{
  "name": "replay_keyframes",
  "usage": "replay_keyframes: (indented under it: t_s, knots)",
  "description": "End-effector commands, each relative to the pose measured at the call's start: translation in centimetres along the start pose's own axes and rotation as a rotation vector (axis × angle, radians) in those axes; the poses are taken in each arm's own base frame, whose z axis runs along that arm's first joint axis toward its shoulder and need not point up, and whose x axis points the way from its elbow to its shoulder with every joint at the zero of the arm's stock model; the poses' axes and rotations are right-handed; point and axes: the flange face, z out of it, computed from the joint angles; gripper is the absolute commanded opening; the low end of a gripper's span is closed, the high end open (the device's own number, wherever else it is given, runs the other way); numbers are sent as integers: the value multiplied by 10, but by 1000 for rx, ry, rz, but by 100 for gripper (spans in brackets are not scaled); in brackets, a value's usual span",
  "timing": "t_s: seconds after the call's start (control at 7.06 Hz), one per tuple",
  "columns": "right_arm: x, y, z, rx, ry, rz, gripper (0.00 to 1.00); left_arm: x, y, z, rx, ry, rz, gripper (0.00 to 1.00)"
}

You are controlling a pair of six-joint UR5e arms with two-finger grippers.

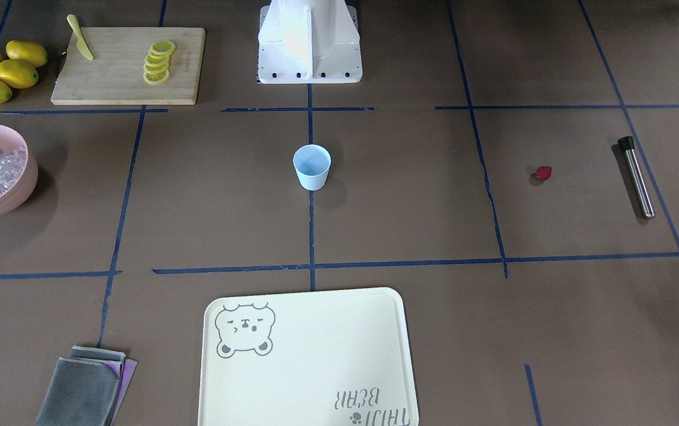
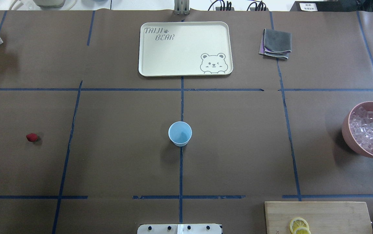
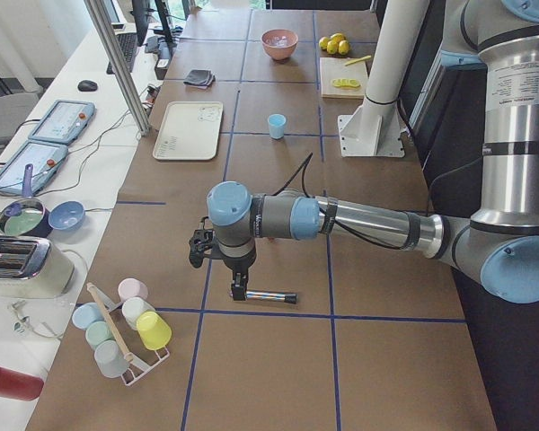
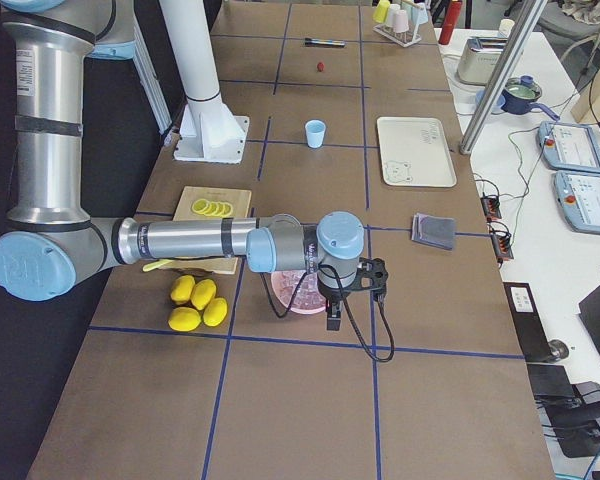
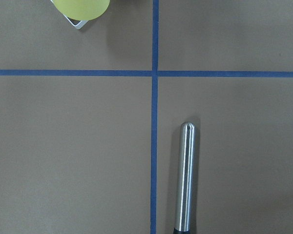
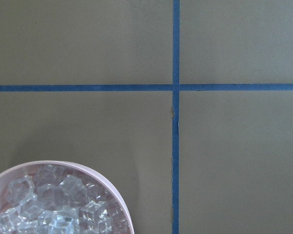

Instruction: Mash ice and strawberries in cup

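With the cup [image 2: 180,133] empty, I should centre my right gripper [image 4: 333,318], jaws I cannot read, over one cube of ice [image 2: 370,130] in the pink bowl [image 2: 349,138] far right of the cup, the strawberry [image 2: 32,137] far left, my left gripper [image 3: 239,292] equally unreadable
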Motion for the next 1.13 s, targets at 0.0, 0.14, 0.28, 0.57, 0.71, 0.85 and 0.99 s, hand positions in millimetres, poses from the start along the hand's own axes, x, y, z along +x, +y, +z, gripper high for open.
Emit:
replay_keyframes:
  t_s: [0.0,0.14,0.28,0.57,0.71,0.85,0.99]
  knots:
    - [0,0,0,0,0,3,100,5,1,-5,11,5,9,100]
    - [1,1,1,-2,2,7,100,0,1,1,-1,-2,1,100]
    - [2,1,1,-3,2,9,100,2,1,-2,6,0,5,100]
    - [3,1,2,-3,2,8,100,2,0,-1,4,-1,11,100]
    - [3,1,3,7,1,0,100,1,1,0,3,-1,8,100]
    - [3,2,3,8,0,-5,100,1,1,0,2,-1,6,100]
    - [3,1,2,10,-1,-7,100,2,1,0,3,5,7,100]
